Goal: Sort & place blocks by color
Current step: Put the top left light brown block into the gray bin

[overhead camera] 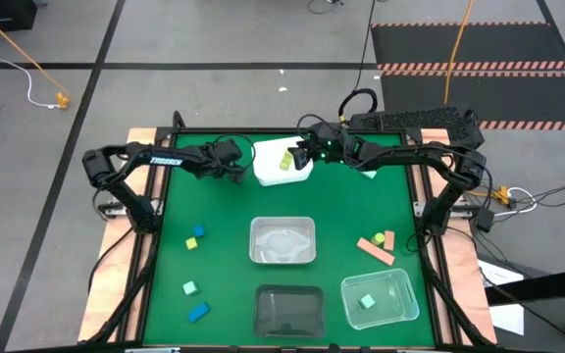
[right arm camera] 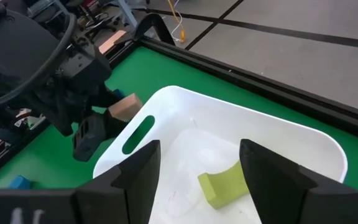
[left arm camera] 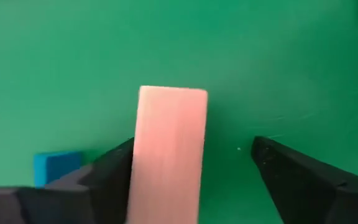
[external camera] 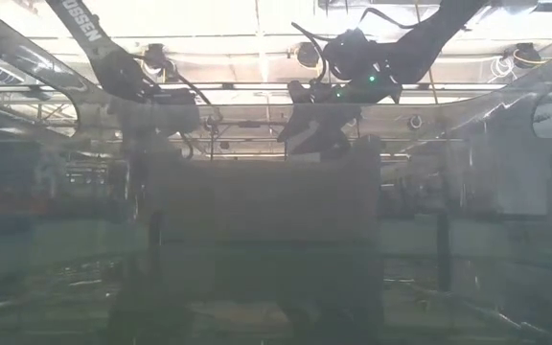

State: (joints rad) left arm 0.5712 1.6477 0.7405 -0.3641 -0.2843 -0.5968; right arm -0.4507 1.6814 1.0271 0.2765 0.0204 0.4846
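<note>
Seemingly smooth, a salmon-tan bar (left arm camera: 171,149) sits between left fingers (left arm camera: 107,174)

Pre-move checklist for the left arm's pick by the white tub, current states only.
1. Salmon block sits between the left end effector's fingers: ok.
2. Both fingers on the block: not ok. One finger stands clear of it with green mat showing between.
3. Block lifted off the mat: not yet.
4. Right end effector open and empty over the white tub: ok.
5. Yellow-green block lies inside the white tub: ok.
6. Room between the two end effectors: not ok. Both crowd the same tub, so I would move one at a time.
</note>
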